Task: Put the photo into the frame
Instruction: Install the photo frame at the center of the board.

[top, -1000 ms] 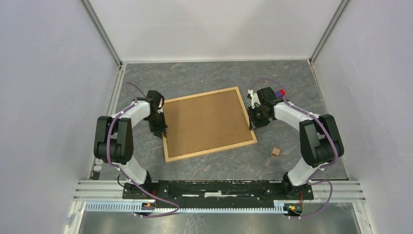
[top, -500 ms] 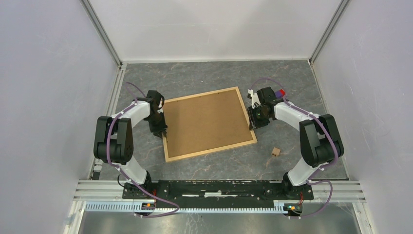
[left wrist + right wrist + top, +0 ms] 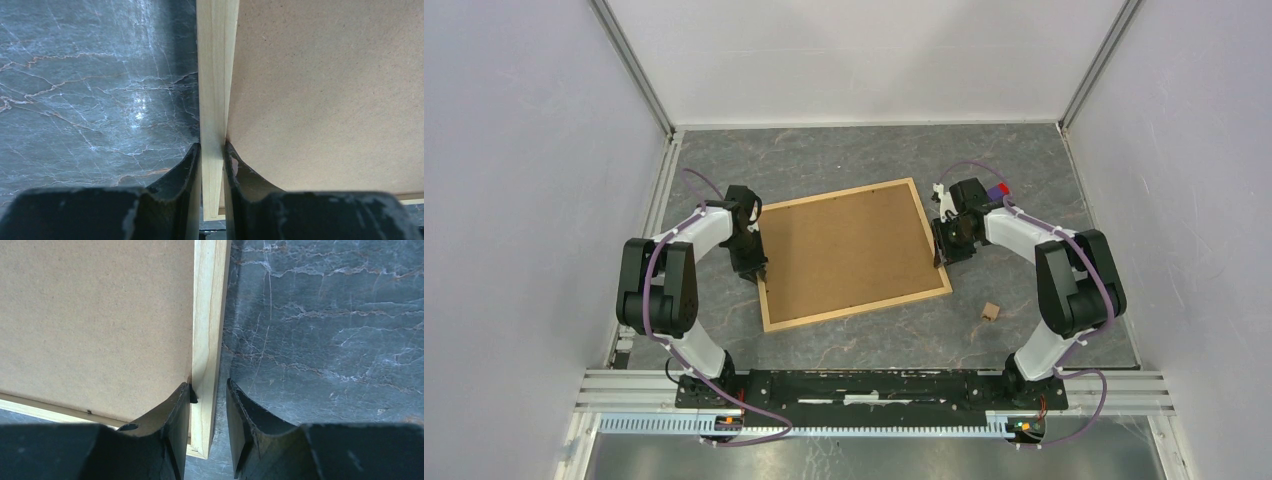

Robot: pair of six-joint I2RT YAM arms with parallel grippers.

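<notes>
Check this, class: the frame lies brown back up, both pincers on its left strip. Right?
Wrong on one point: only the left pincer is on the left strip of the frame; the right pincer straddles its right strip, as the top view shows.

Left gripper (image 3: 212, 165), dark fingers (image 3: 187, 167) clamped either side of the pale wood edge of the frame (image 3: 216, 90); brown backing panel (image 3: 325, 90) right of it, grey marbled table (image 3: 95, 85) left.

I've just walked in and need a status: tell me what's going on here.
The frame lies back side up on the table, brown panel showing. The left gripper is clamped on its left rail. The right gripper straddles the right rail, its outer finger clear of the wood. No photo is in view.
</notes>
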